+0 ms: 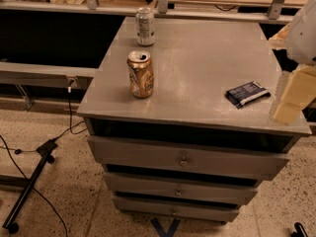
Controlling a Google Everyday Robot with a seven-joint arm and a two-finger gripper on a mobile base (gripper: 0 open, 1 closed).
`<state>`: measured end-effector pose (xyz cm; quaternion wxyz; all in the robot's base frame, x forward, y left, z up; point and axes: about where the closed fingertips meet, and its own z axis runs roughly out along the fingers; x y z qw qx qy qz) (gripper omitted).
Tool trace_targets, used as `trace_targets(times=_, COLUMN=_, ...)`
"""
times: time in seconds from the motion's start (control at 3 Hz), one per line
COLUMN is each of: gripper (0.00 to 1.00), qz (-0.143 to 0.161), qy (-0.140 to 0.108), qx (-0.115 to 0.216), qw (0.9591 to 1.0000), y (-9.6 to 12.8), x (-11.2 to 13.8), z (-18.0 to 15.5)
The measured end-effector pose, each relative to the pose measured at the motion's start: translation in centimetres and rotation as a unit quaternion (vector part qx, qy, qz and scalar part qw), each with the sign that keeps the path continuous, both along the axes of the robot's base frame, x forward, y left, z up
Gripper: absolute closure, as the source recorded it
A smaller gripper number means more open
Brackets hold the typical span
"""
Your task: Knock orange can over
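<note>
No word, brand or number can be read here. The orange can, upright on the grey surface, carries whitish and dark label marks, but none of them resolves into letters. The silver-white can standing behind it shows faint dark print, also illegible. The dark blue packet near the right edge of the surface has pale lines of print that cannot be made out. On the floor in front of the drawers is a blue V-shaped mark. The pincer, at the right edge just beside the packet, shows only plain cream and white faces.
</note>
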<state>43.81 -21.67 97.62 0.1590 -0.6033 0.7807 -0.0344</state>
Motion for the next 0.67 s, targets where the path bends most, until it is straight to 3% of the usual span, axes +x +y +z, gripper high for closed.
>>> trace_targets(times=0.33, gripper=0.0, qz=0.0, qy=0.0, qx=0.0, qw=1.0, y=0.0, x=0.0, z=0.0)
trace_targets(times=0.67, gripper=0.0, qz=0.035, qy=-0.015, qx=0.019, qw=0.9991, y=2.0, x=3.3, z=-0.3)
